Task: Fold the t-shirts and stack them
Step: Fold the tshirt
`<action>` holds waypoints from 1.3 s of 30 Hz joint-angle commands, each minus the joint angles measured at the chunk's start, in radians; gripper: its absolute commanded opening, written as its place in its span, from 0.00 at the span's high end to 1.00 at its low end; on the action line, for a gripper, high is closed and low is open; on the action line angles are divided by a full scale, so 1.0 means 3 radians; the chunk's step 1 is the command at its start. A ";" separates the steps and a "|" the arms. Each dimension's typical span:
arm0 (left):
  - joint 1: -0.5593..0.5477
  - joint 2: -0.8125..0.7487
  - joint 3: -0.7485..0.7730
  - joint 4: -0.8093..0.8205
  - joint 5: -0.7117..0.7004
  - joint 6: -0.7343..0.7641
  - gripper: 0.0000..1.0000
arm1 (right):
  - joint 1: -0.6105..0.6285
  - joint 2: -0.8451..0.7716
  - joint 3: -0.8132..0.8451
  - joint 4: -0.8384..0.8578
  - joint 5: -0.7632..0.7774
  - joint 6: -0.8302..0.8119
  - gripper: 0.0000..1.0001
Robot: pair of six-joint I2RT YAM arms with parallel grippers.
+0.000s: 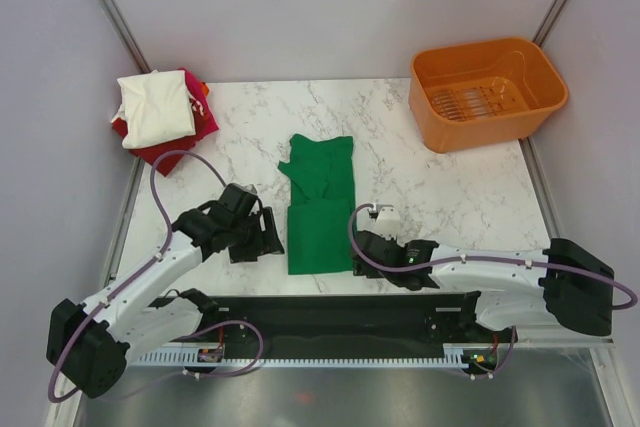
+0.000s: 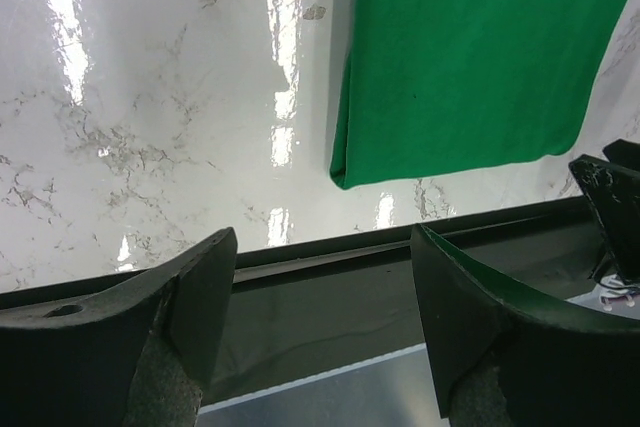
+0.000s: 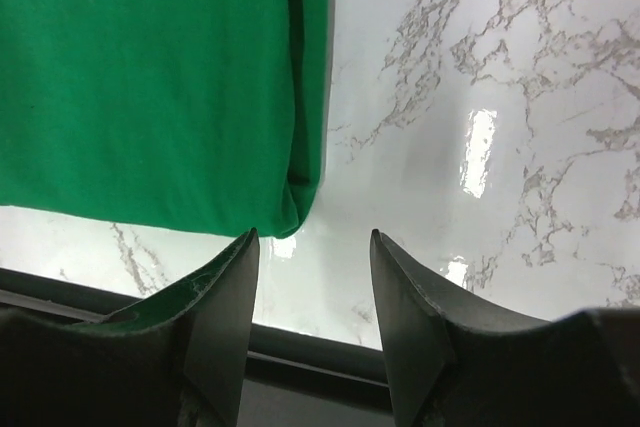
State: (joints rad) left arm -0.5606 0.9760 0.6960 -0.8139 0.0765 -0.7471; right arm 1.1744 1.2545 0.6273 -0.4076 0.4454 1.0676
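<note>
The bright green t-shirt (image 1: 320, 209) lies in the middle of the marble table, folded lengthwise into a narrow strip with its upper part bunched. At the far left is a stack: a folded cream-white shirt (image 1: 155, 107) on a red one (image 1: 165, 147), with a bit of orange (image 1: 200, 88) at the back. My left gripper (image 1: 268, 237) is open and empty, just left of the green shirt's near corner (image 2: 470, 57). My right gripper (image 1: 362, 251) is open and empty, just right of the other near corner (image 3: 150, 77). Neither gripper touches the cloth.
An orange plastic basket (image 1: 487, 92) stands at the far right corner. A black rail (image 1: 340, 312) runs along the table's near edge, just on the near side of both grippers. Grey walls close in the left, right and back sides.
</note>
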 commanded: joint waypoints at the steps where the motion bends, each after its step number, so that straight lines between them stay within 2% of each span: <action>1: -0.0054 -0.0088 -0.0004 0.0085 -0.0127 -0.0199 0.23 | 0.0002 0.0154 0.0020 0.0147 0.0106 -0.0163 0.44; 6: -0.0125 -0.0124 -0.0039 0.0090 -0.0132 -0.0260 0.23 | -0.0013 0.0445 -0.0010 0.0432 0.0044 -0.0184 0.46; 9: -0.0182 -0.0155 -0.0101 0.0085 -0.0137 -0.0322 0.23 | -0.0044 0.0538 -0.0071 0.0509 -0.0022 -0.0169 0.52; 15: -0.0284 -0.0190 -0.0218 0.0131 -0.0153 -0.0455 0.25 | -0.0059 0.0446 -0.0230 0.0638 -0.0073 -0.0148 0.60; 18: -0.0340 -0.0206 -0.0310 0.0192 -0.0158 -0.0531 0.26 | -0.0069 0.0436 -0.0276 0.0694 -0.0089 -0.0158 0.78; 19: -0.0371 -0.0211 -0.0336 0.0212 -0.0153 -0.0552 0.27 | -0.0074 0.0426 -0.0296 0.0719 -0.0104 -0.0158 0.90; 21: -0.0407 -0.0221 -0.0422 0.0284 -0.0142 -0.0608 0.29 | -0.0090 0.0420 -0.0337 0.0786 -0.0134 -0.0158 1.00; 26: -0.0570 -0.0206 -0.0586 0.0488 -0.0142 -0.0822 0.28 | -0.0095 0.0415 -0.0342 0.0827 -0.0201 -0.0214 1.00; 31: -0.0698 -0.0089 -0.0791 0.0922 -0.0229 -0.1017 0.30 | -0.0095 0.0420 -0.0342 0.0857 -0.0267 -0.0240 1.00; 39: -0.0724 0.0423 -0.0858 0.1491 -0.0336 -0.1104 0.36 | -0.0095 0.0400 -0.0363 0.0863 -0.0308 -0.0271 1.00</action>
State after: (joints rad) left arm -0.7712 1.0573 0.4442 -0.4751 0.0360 -1.0286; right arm 1.1473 1.3735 0.5461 -0.1253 0.3855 1.0000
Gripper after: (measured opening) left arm 0.650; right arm 0.010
